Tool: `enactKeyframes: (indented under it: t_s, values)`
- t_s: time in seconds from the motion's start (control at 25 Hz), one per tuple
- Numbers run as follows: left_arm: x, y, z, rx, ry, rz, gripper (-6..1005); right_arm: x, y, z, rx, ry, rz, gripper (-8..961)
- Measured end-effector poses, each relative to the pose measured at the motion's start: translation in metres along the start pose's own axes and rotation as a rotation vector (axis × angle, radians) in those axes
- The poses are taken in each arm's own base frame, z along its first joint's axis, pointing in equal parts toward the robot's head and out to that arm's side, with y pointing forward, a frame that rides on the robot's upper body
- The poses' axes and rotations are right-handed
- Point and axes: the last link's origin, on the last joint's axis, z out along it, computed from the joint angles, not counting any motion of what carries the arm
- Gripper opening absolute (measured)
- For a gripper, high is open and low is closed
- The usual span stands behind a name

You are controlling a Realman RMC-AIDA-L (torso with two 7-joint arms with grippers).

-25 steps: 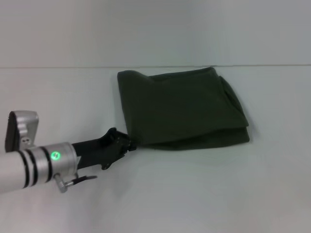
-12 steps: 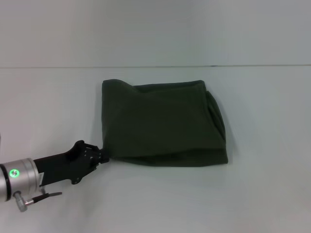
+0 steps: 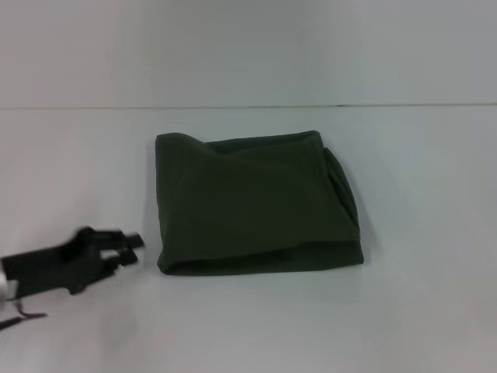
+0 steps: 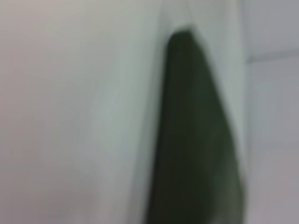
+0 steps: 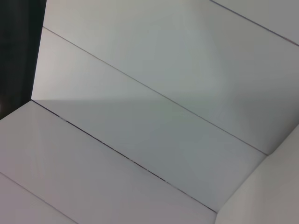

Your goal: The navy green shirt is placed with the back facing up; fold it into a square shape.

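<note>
soft squarish folded navy green shirt (image 3: 256, 203), left gripper (image 3: 128, 242) beside

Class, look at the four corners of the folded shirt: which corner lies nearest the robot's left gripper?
The near-left corner of the dark olive-green folded cotton shirt, on the white table; the left gripper sits just beside it, not touching.
</note>
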Motion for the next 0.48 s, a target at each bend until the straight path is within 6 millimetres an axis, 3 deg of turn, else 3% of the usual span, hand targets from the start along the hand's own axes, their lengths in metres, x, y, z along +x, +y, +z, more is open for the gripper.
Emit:
enactKeyframes:
  t_s: [0.12,0.24,0.36,0.48]
  values:
    - [0.005,0.006,-0.016,-0.084,0.072,-0.021,213,0.000,0.000,-0.001,0.003,0.001,0.001,914]
    - [0.004,0.017,-0.008,-0.117,0.047,0.044,331,0.000,-0.002,0.001,0.023,0.029,-0.002,914]
    - [0.002,0.031,-0.002,-0.163,-0.007,0.238,451,0.000,-0.006,0.004,0.073,0.123,-0.024,915]
    - [-0.001,0.049,-0.004,-0.241,-0.064,0.556,573,0.001,-0.010,0.009,0.141,0.281,-0.091,915]
